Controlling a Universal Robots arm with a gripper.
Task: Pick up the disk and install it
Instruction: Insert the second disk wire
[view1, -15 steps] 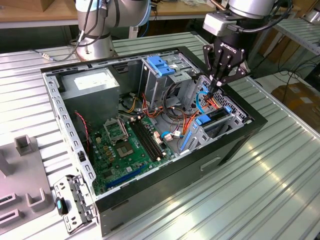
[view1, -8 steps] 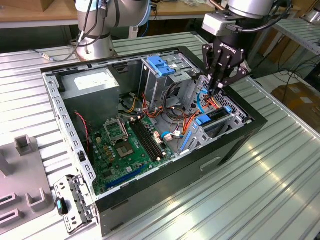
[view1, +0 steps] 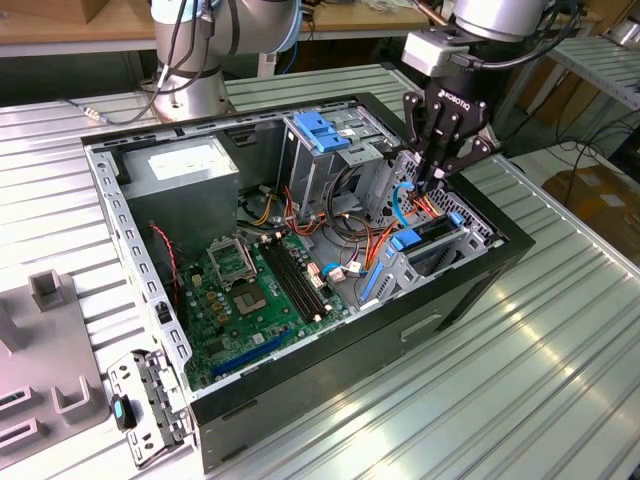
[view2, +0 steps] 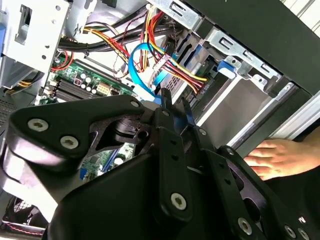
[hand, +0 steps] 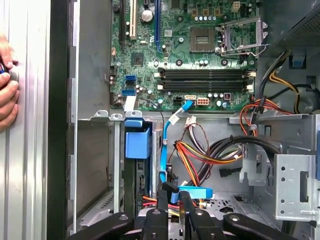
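Black gripper (hand: 172, 200) fingers — nearly closed, at a blue cable connector (hand: 192, 192) — are reaching into the open computer case (view1: 470, 290), upper right of the exterior view.

A ribbed metal tabletop (view1: 520, 380) carries an open computer case (view1: 330, 380), a loose metal bracket (view1: 150, 405) beside it, and grey blocks (view1: 45, 350).

green motherboard (hand: 190, 55), black gripper (view1: 438, 165), blue cable (hand: 167, 145), red, yellow and orange wires (hand: 200, 155), black case (view1: 400, 330)
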